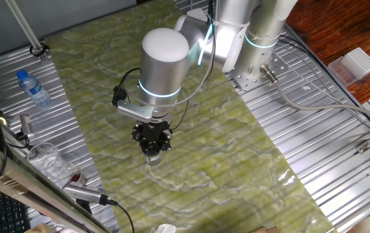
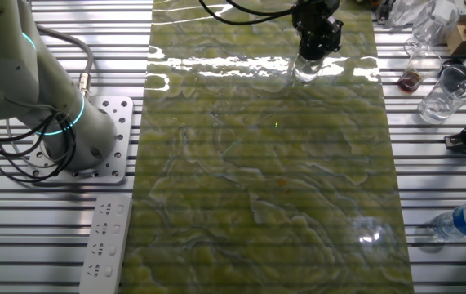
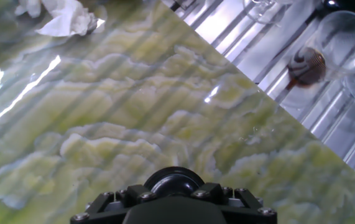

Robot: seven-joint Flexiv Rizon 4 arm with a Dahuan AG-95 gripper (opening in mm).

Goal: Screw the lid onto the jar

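Observation:
My gripper [image 1: 151, 138] points straight down over the green marbled mat, near its edge. The small clear glass jar [image 1: 152, 155] is held above the mat directly under it and also shows in the other fixed view [image 2: 306, 69] below the gripper [image 2: 316, 34]. In the hand view the round glossy black lid [image 3: 173, 180] sits between the two fingers of the gripper [image 3: 173, 191], which close against its sides. The jar's body is hidden under the lid in that view.
A blue-capped water bottle [image 1: 34, 89] lies on the metal slats beside the mat. A clear plastic cup [image 2: 445, 90] and a small glass with brown contents [image 3: 306, 65] stand near the gripper. A crumpled tissue [image 3: 65, 18] lies on the mat.

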